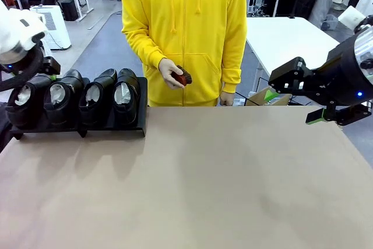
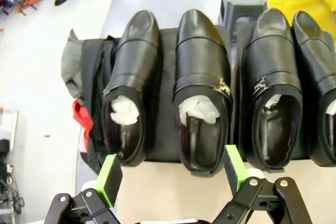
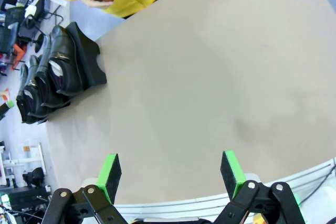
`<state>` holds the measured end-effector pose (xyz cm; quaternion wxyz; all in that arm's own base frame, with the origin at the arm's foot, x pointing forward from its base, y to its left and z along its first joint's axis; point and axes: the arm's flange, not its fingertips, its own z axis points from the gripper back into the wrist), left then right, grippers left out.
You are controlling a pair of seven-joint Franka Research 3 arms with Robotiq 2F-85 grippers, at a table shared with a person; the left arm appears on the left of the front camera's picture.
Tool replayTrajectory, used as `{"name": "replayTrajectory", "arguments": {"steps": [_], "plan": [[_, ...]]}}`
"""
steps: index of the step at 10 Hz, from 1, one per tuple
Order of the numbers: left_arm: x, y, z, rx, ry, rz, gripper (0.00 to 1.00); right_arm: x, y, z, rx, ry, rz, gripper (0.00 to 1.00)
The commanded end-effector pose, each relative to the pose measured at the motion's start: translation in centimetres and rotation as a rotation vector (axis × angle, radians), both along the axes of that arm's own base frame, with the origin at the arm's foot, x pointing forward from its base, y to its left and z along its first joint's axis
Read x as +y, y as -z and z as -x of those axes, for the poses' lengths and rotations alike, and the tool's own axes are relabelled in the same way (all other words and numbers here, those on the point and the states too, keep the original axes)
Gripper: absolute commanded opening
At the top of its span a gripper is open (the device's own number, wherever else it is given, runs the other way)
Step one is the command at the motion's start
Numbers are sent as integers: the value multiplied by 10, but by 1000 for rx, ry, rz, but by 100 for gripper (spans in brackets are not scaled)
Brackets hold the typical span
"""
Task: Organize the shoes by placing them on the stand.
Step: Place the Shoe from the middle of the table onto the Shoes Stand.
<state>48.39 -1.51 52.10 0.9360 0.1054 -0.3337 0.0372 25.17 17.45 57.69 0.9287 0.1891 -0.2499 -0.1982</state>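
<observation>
1. While you look across the table (image 1: 233,190) in the front view, its tan top runs from the near edge to the person (image 1: 186,33) in a yellow hoodie at 12 o'clock.
2. You find the stand (image 1: 140,122) at 10 o'clock on the table, at its left edge.
3. You see all four shoes (image 1: 96,103) on the stand, side by side, toes toward the far side, white paper in each.
4. Your right gripper (image 1: 291,104) hangs at 3 o'clock above the table, jaws spread, nothing between them.
5. Your left gripper (image 2: 173,174) sits over the shoes' heels, jaws wide apart and gripping nothing.
6. You can see a dark-red brush (image 1: 180,77) in the person's hand (image 1: 170,74).
</observation>
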Motion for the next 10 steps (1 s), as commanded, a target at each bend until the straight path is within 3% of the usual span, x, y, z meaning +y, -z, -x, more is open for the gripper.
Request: {"name": "replayTrajectory", "arguments": {"steps": [1, 10], "plan": [[-4, 6, -7, -11, 27, -3, 100, -2, -2, -1, 6, -24, -19, 100], [-4, 6, -7, -11, 27, -3, 100, -2, -2, -1, 6, -24, -19, 100]]}}
